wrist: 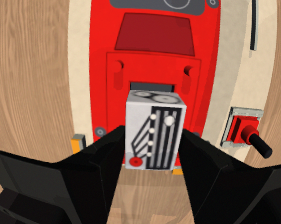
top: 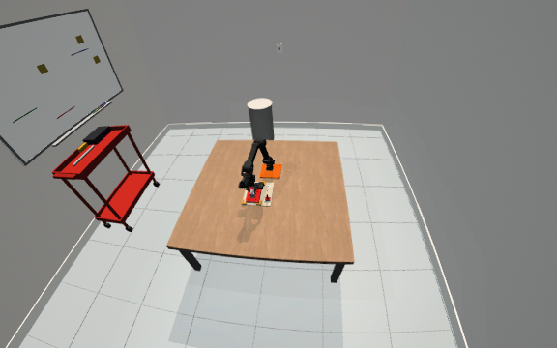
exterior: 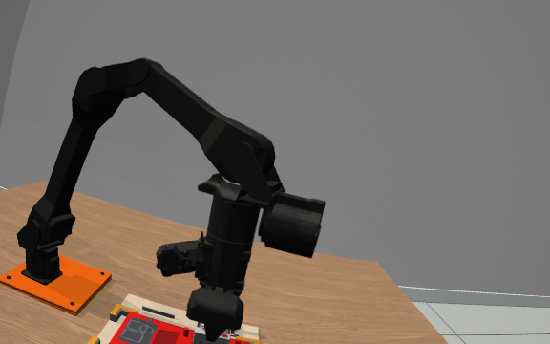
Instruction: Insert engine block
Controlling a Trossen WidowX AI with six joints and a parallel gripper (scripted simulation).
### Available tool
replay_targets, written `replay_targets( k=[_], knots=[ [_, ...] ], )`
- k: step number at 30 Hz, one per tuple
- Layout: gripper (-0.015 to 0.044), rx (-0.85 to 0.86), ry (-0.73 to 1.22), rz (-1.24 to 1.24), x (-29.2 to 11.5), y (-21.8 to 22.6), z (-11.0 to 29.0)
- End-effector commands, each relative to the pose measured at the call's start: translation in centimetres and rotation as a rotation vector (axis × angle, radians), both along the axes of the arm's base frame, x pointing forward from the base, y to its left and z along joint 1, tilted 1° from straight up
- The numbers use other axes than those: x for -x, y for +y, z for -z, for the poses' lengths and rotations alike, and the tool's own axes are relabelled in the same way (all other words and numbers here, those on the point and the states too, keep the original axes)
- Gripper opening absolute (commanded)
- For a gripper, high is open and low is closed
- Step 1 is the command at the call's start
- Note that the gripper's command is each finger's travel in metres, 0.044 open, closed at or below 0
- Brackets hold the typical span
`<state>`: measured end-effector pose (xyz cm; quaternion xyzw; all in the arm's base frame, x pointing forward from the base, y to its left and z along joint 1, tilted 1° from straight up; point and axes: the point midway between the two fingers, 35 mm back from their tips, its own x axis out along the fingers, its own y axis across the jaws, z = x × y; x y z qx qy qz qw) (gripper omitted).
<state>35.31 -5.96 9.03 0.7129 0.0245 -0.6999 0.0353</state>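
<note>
Wrist view: gripper (wrist: pixel 155 156), two black fingers clamped on the engine block (wrist: pixel 153 132), a white block with black striped markings and a red dot. Block held above the red car body (wrist: pixel 153 43), just over its dark rectangular opening (wrist: pixel 152 87). Car body lies on a cream tray (wrist: pixel 80 63) on the wooden surface (wrist: pixel 24 63). Orange base plate (exterior: pixel 86 287) carries the arm.
</note>
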Motion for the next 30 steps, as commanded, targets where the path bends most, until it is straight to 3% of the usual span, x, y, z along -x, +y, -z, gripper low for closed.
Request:
replay_targets(
  k=[1,30],
  knots=[
    [0.0159,0.002,0.002,0.005,0.02,-0.02,0.13],
    [0.0159,0.002,0.002,-0.001,0.03,-0.03,0.23]
  ],
)
